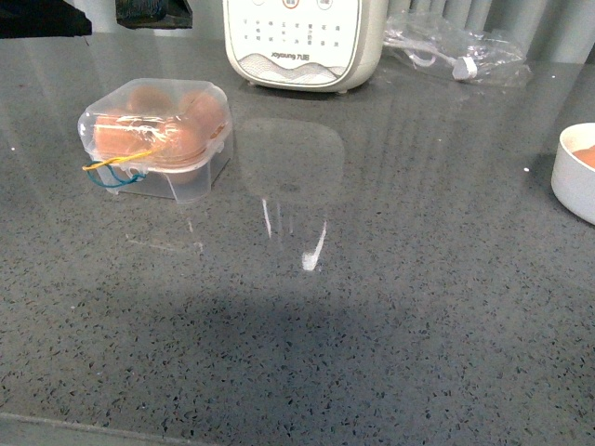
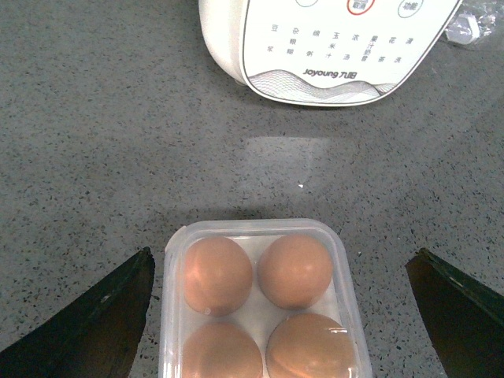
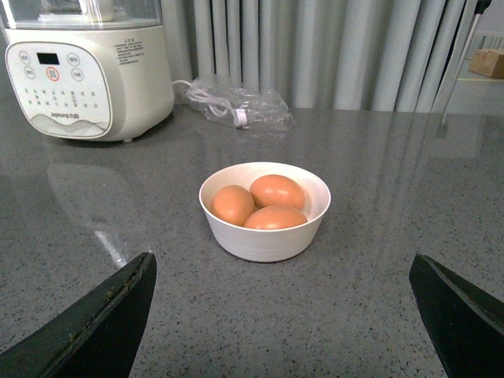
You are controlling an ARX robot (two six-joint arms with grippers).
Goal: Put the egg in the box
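Note:
The clear plastic box point(image 1: 158, 139) stands at the left of the grey counter with its lid down and yellow and blue elastic loops point(image 1: 116, 167) at its front. In the left wrist view the box point(image 2: 264, 303) holds several brown eggs point(image 2: 216, 276). My left gripper point(image 2: 281, 256) is open above it, one finger point(image 2: 94, 323) on each side, touching nothing. Three more brown eggs point(image 3: 276, 190) lie in a round white bowl point(image 3: 264, 240). My right gripper point(image 3: 281, 258) is open and empty, just short of the bowl. Only the left gripper's fingers show in the front view.
A white Joyoung appliance point(image 1: 302, 42) stands at the back of the counter, beyond the box. A clear plastic bag with a cable point(image 1: 456, 51) lies to its right. The white bowl point(image 1: 576, 172) sits at the counter's far right edge of view.

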